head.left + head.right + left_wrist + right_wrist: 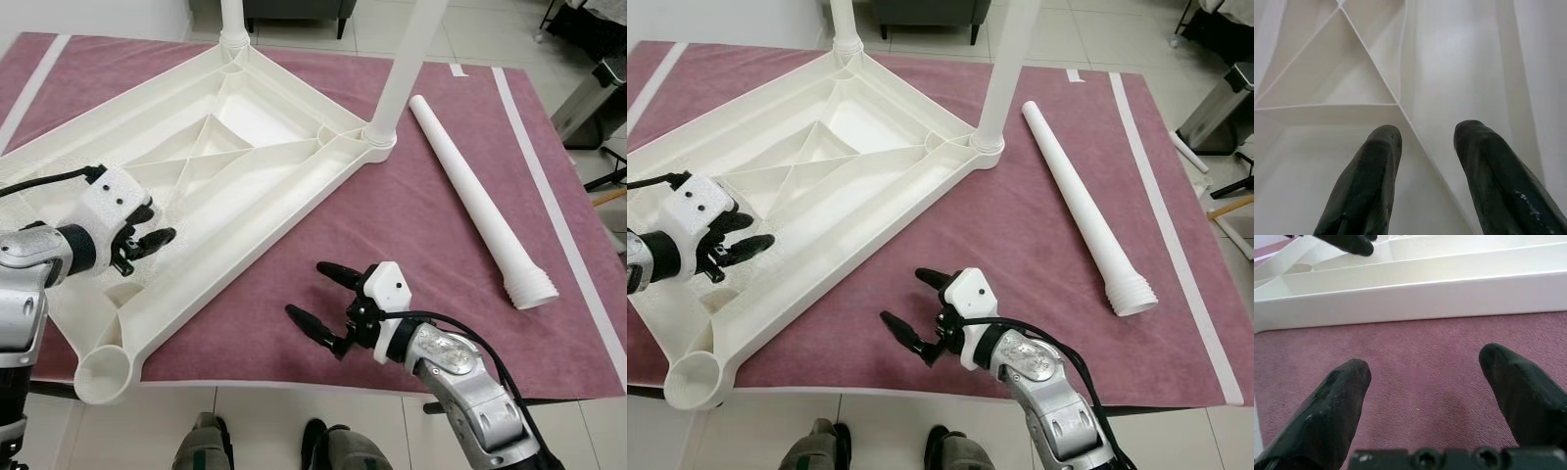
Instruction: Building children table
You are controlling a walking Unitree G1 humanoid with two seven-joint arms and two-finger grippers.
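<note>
So the white tabletop (225, 166) is lying upside down on the maroon mat (411, 225), ribs facing up, with two legs already standing in the far sockets (380, 137). A third loose leg (480, 201) lies on the mat to the right, threaded end toward the near side, well apart from both arms. The empty near-left corner socket (103, 370) looks like where it's headed.

If I were doing this, I'd grab that leg around the middle so it doesn't swing, stand it up with the threaded end down, and line it up square over the socket before twisting. Keeping the other arm on the tabletop to stop it sliding seems smart.

Right gripper (321, 297) hovers over bare mat just beside the tabletop's near edge, fingers spread wide, holding nothing. Left gripper (147, 240) sits over the ribbed underside on the left, fingers (1371, 186) a bit apart, also empty.
</note>
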